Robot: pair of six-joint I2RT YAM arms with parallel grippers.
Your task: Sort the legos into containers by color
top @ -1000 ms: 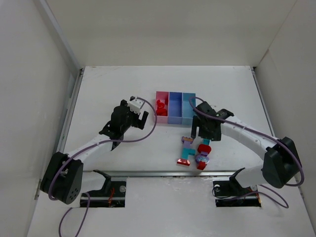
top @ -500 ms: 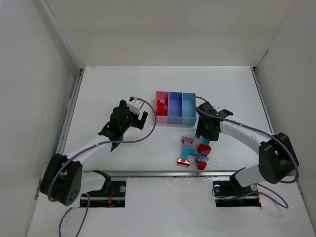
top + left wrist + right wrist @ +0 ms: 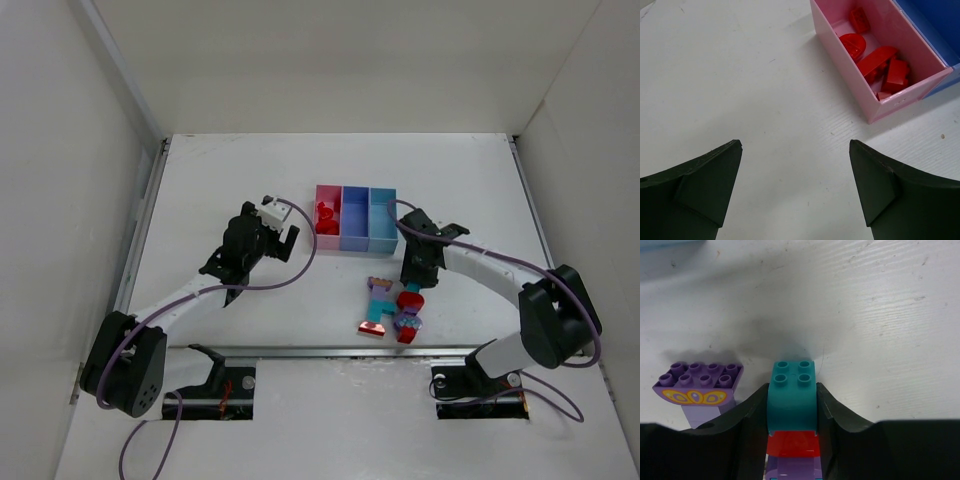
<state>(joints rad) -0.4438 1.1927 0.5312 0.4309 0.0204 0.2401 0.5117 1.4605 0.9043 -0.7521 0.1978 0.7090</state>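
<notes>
Lowered, the right gripper (image 3: 411, 284) is clamped on a teal brick (image 3: 792, 387); the left gripper (image 3: 795, 175) is spread. The brick must be lifted free next.

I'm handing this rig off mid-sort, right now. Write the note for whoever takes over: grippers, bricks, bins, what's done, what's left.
Left gripper: open, empty, over the table beside the pink bin.
Right gripper: shut on the teal brick topping a teal-red-lavender stack.
Done: several red pieces lie in the pink bin. The purple-blue bin and light blue bin look empty from above.
Left: pull that stack apart, then the second clump with the lavender arch brick; bin the teal, lavender and remaining red.
</notes>
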